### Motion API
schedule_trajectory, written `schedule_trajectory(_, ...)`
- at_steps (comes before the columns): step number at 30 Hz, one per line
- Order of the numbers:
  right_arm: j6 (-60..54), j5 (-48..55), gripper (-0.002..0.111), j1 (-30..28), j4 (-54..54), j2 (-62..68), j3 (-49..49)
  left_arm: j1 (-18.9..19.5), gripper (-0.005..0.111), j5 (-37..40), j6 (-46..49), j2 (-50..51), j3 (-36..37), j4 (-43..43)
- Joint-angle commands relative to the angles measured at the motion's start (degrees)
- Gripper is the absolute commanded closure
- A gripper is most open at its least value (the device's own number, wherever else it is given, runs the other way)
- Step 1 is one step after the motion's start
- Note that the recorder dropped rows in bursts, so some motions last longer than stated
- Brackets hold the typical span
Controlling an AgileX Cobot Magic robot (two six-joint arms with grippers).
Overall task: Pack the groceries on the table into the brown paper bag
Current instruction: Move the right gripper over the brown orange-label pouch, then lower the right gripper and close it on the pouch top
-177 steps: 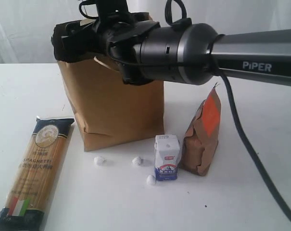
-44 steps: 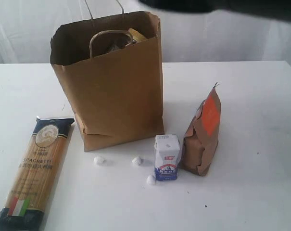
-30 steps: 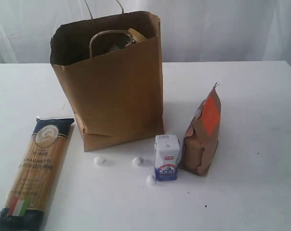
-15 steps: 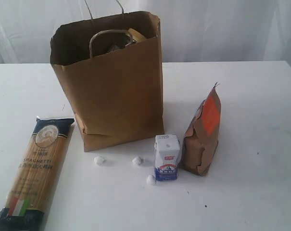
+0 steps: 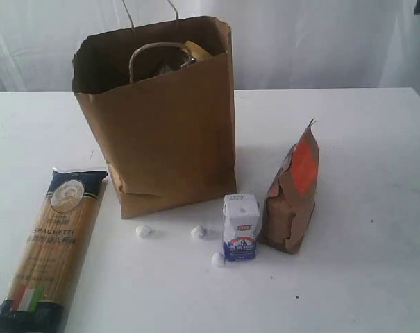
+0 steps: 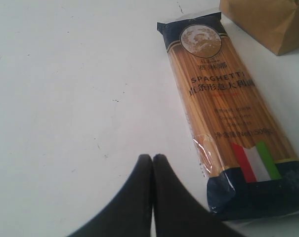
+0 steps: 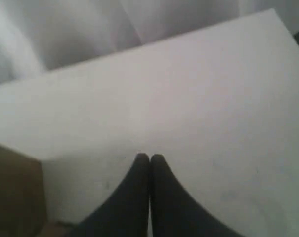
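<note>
The left pincer (image 6: 152,158) is clenched empty, the spaghetti packet (image 6: 228,118) laid just beside it; the right pincer (image 7: 149,157) is clenched too, with perhaps the bag (image 7: 13,192) blurred nearby.

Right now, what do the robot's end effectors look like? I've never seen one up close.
The left end effector and the right end effector look alike. Each is two smooth, matte black pieces, broad at the base and curving in to narrow, rounded tips. No cables, labels or markings show on them.
</note>
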Motion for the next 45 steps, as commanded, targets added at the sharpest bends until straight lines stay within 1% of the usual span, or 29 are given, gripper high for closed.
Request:
schedule_trajectory(1, -1.4, 9.8, 0.108, 4.5, -7.2, -1.9, -2.9, 0.1, 0.107, 0.0, -0.5, -0.3, 0.2, -0.3)
schedule_trajectory(5, 5.0, 14.5, 0.108, 11.6, -16.2, -3.1, -6.1, 0.1, 0.107, 0.0, -0.5, -0.3, 0.2, -0.3)
schedule_trajectory(6, 8.5, 19.8, 0.108, 16.1, -21.8, -2.6, -8.2, 0.1, 0.107, 0.0, -0.5, -0.3, 0.2, -0.3)
schedule_trajectory(7, 9.6, 22.2, 0.108, 17.9, -24.0, -2.1, -8.9, 0.1, 0.107, 0.0, -0.5, -0.3, 0.2, -0.3)
schedule_trajectory(9, 10.7, 27.0, 0.108, 22.4, -26.2, -0.5, -10.7, 0.1, 0.107, 0.0, -0.5, -0.3, 0.2, -0.3)
schedule_trajectory(10, 10.7, 28.2, 0.108, 24.0, -26.2, 0.5, -11.5, 0.1, 0.107, 0.0, -0.5, -0.3, 0.2, -0.3)
schedule_trajectory(11, 11.5, 29.3, 0.108, 27.2, -26.2, 2.4, -12.9, 0.1, 0.107, 0.0, -0.5, -0.3, 0.2, -0.3)
schedule_trajectory(13, 13.1, 29.3, 0.108, 29.8, -26.1, 4.5, -14.4, 0.1, 0.107, 0.0, -0.5, -0.3, 0.2, -0.3)
schedule_trajectory(16, 14.6, 28.3, 0.108, 30.0, -26.1, 5.7, -14.5, 0.1, 0.107, 0.0, -0.5, -0.3, 0.2, -0.3)
schedule_trajectory(17, 14.6, 28.3, 0.106, 30.0, -26.0, 6.0, -14.5, 0.1, 0.107, 0.0, -0.5, -0.3, 0.2, -0.3)
schedule_trajectory(18, 14.6, 28.3, 0.101, 30.0, -26.0, 6.3, -14.5, 0.1, 0.107, 0.0, -0.5, -0.3, 0.2, -0.3)
schedule_trajectory(19, 14.6, 28.8, 0.090, 30.0, -26.0, 7.1, -14.5, 0.1, 0.107, 0.0, -0.5, -0.3, 0.2, -0.3)
schedule_trajectory(20, 14.6, 29.5, 0.082, 30.0, -26.0, 7.5, -14.5, 0.1, 0.107, 0.0, -0.5, -0.3, 0.2, -0.3)
schedule_trajectory(21, 15.0, 31.2, 0.062, 30.0, -25.9, 8.6, -14.5, 0.1, 0.107, 0.0, -0.5, -0.3, 0.2, -0.3)
schedule_trajectory(23, 17.2, 33.2, 0.042, 30.0, -25.7, 10.3, -14.5, 0.1, 0.107, 0.0, -0.5, -0.3, 0.2, -0.3)
schedule_trajectory(24, 18.5, 33.2, 0.037, 30.0, -25.7, 11.6, -14.5, 0.1, 0.107, 0.0, -0.5, -0.3, 0.2, -0.3)
schedule_trajectory(28, 22.7, 33.2, 0.036, 30.0, -25.7, 17.5, -14.5, 0.1, 0.107, 0.0, -0.5, -0.3, 0.2, -0.3)
schedule_trajectory(31, 24.3, 33.2, 0.036, 30.0, -25.6, 18.7, -14.5, 0.1, 0.107, 0.0, -0.5, -0.3, 0.2, -0.3)
schedule_trajectory(35, 24.4, 32.6, 0.037, 30.0, -20.0, 18.7, -15.1, 0.1, 0.107, 0.0, -0.5, -0.3, 0.2, -0.3)
schedule_trajectory(40, 21.8, 33.2, 0.037, 30.0, -12.0, 17.0, -19.1, 0.1, 0.107, 0.0, -0.5, -0.3, 0.2, -0.3)
schedule_trajectory(45, 21.8, 32.5, 0.037, 30.0, -12.5, 16.2, -23.3, 0.1, 0.107, 0.0, -0.5, -0.3, 0.2, -0.3)
